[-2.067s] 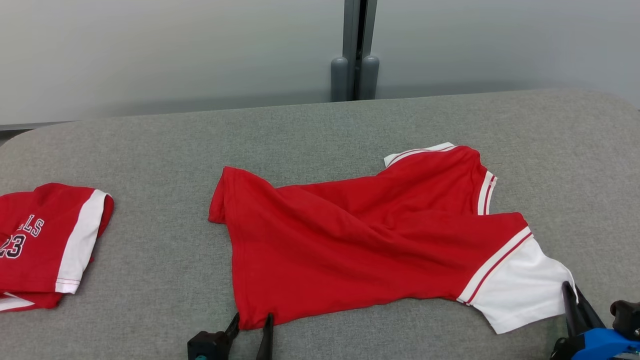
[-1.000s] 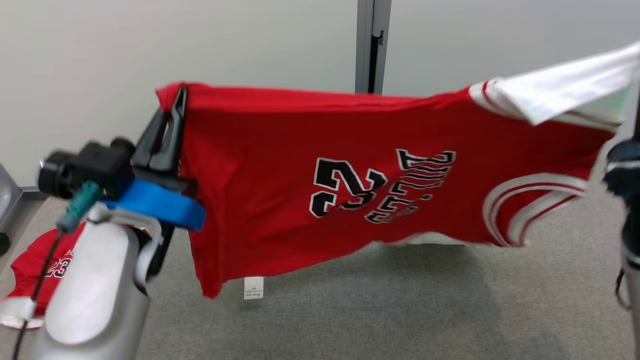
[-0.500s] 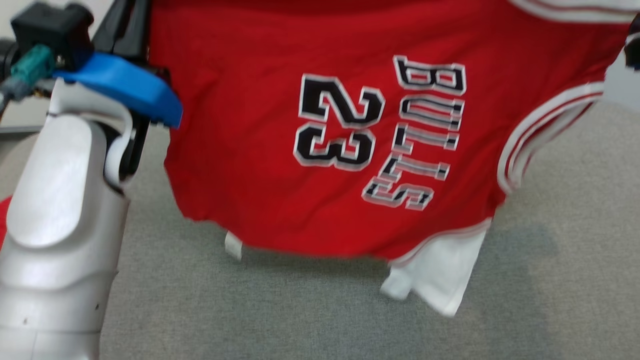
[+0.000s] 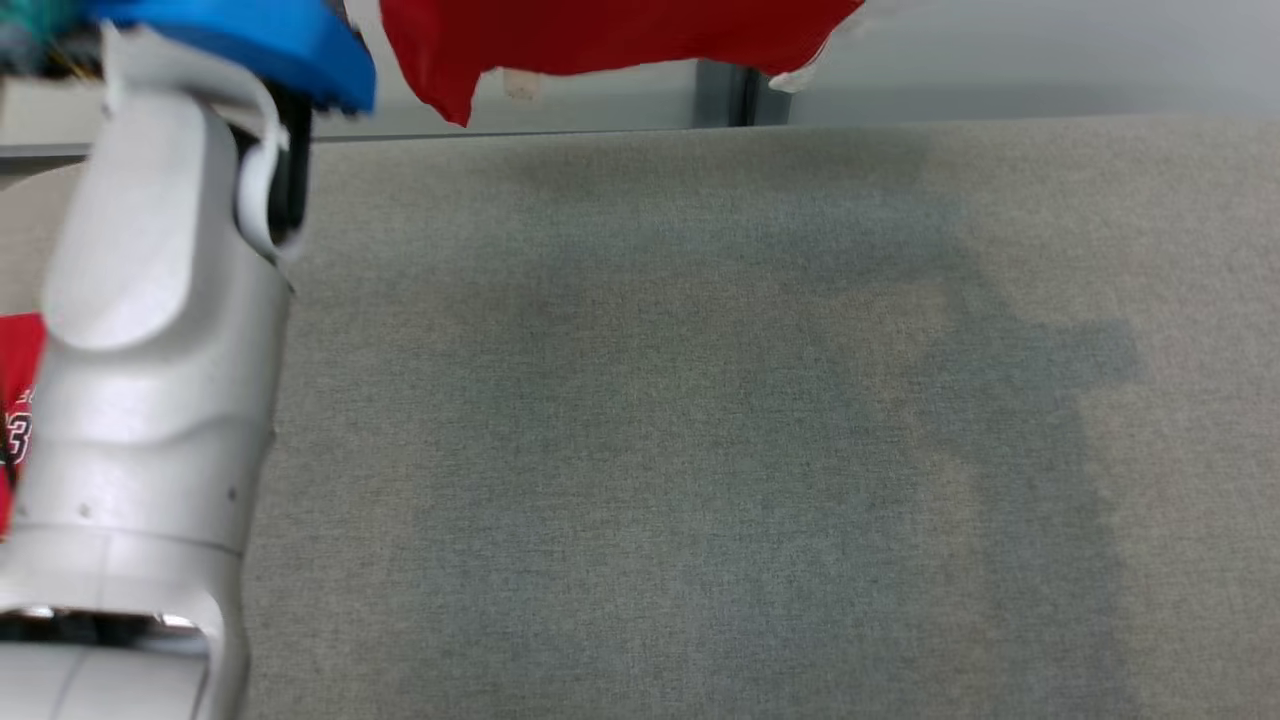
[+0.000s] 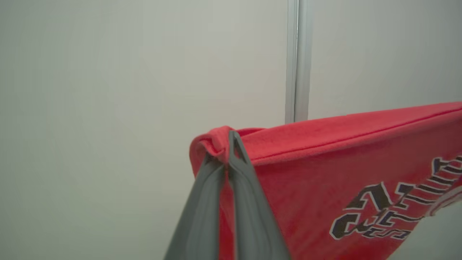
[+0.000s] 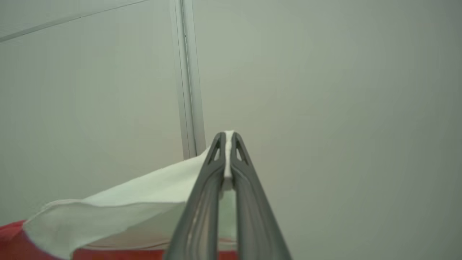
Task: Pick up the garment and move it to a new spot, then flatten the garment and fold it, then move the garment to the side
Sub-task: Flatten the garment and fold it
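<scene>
The garment is a red jersey with white sleeves and black lettering, held up in the air. Its lower edge [image 4: 610,40] hangs at the top of the head view, above the grey table. In the left wrist view my left gripper [image 5: 230,139] is shut on a bunched red corner of the garment [image 5: 325,162]. In the right wrist view my right gripper [image 6: 227,139] is shut on the edge of the white sleeve [image 6: 144,195]. The pale left forearm [image 4: 150,380] rises along the left side of the head view.
The grey fabric table top [image 4: 700,430] spreads under the lifted jersey, with its shadow across it. Another red jersey [image 4: 15,400] lies at the far left behind the forearm. A pale wall with a vertical post [image 5: 296,61] stands behind.
Both arms have lifted the jersey higher, so just its bottom edge remains in the head view. The head camera has tilted down toward the table.
</scene>
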Robot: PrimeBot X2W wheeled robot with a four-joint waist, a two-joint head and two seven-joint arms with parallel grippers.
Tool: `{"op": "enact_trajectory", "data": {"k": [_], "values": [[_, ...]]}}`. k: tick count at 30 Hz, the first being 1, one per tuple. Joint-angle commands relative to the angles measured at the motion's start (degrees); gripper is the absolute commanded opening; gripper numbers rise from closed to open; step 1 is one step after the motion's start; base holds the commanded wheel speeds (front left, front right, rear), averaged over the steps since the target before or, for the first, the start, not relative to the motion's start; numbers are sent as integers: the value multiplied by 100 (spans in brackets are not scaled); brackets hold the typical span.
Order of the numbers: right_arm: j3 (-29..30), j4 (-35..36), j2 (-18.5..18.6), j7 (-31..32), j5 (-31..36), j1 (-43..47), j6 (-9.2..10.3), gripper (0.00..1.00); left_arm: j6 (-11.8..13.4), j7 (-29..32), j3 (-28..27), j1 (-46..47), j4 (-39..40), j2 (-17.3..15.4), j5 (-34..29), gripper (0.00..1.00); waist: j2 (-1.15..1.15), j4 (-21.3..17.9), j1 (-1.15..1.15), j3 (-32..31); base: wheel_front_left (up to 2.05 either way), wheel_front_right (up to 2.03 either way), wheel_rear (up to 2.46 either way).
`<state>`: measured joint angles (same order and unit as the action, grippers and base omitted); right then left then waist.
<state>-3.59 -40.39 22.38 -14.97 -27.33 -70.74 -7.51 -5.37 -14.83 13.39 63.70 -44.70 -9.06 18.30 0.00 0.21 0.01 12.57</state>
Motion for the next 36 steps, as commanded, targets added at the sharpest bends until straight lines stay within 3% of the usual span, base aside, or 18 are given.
{"op": "enact_trajectory", "data": {"k": [1, 6, 12, 18, 27, 36], "values": [[-116, 48, 91, -22, -135, 557, 4, 0, 28, -34, -138, -375, -55, 31, 71, 0, 0, 6, -1, 64, 0, 0, 0], [-442, 448, 248, -28, -789, 2170, 4, 0, -16, -40, -336, -1821, 72, 307, 92, 0, 0, -30, -1, 82, 0, 0, 0], [-556, 896, 166, -29, -1416, 3899, 4, 0, -39, -42, -695, -3381, 82, 512, 272, 0, 0, -119, -1, -46, 0, 0, 0], [-861, 1120, 79, -30, -1878, 5499, 5, 0, -21, -44, -1038, -4804, 575, 592, 596, 0, 0, -178, -1, -363, 0, 0, 0], [-1382, 1202, 103, -28, -2161, 6801, 5, 0, 150, -44, -753, -6167, 1005, 606, 1025, 0, 0, -285, -1, -1026, 0, 0, 0], [-1100, 1368, -24, -28, -2288, 7860, 5, 0, 227, -44, -758, -7003, 1271, 602, 919, 0, 0, -250, -1, -1332, 0, 0, 0]]}}
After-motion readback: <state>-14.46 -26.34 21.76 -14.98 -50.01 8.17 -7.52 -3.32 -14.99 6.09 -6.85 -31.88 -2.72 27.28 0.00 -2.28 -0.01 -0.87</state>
